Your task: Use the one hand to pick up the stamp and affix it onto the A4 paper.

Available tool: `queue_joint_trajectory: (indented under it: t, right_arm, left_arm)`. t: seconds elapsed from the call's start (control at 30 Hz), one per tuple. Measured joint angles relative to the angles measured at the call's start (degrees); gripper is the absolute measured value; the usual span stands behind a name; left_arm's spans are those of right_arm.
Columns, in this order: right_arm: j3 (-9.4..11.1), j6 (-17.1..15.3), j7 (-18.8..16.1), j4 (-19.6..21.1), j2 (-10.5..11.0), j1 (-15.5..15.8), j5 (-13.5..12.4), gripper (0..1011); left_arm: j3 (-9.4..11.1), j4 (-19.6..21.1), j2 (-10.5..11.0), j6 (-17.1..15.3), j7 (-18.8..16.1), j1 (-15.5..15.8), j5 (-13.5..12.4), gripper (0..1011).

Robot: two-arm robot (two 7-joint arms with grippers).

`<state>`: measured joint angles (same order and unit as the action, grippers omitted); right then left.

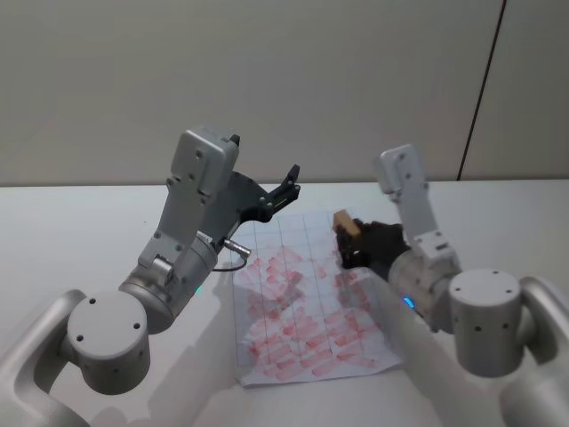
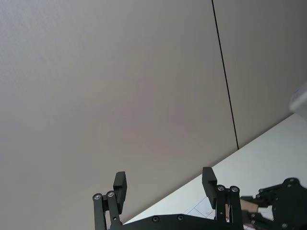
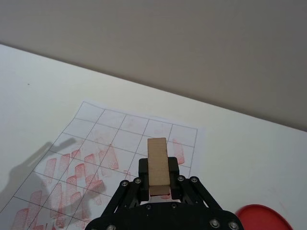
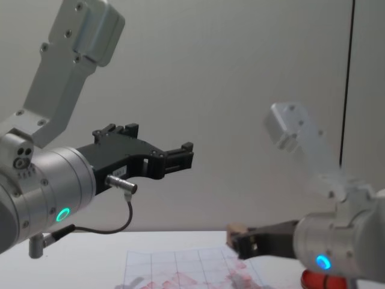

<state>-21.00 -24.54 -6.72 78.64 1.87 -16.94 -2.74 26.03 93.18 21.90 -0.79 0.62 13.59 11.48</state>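
Right end effector (image 3: pixel 159 179) has the stamp (image 3: pixel 158 158) clamped at a tilt over the upper right of the A4 paper (image 1: pixel 302 307), left end effector (image 2: pixel 163 178) open mid-frame, so a crooked press could smear or half-print.

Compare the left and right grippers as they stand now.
The left gripper is open and empty; the right gripper is shut on the stamp. The left gripper is held high; the right gripper hangs low over the A4 paper. The left arm has a green ring, the right arm a blue ring. Both grippers are black and two-fingered.
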Motion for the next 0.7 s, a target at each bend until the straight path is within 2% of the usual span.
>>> queue_joint_trajectory:
  t: [0.37, 0.7]
  right_arm:
    - [-1.5, 2.9, -1.2, -9.6, -2.9, -3.7, 2.4, 219]
    - [-2.0, 4.5, -1.3, -15.3, -4.4, -5.9, 3.6, 218]
  left_arm:
    - [0.0, 0.0, 0.0, 0.0, 0.0, 0.0, 0.0, 1001]
    - [0.0, 0.0, 0.0, 0.0, 0.0, 0.0, 0.0, 1002]
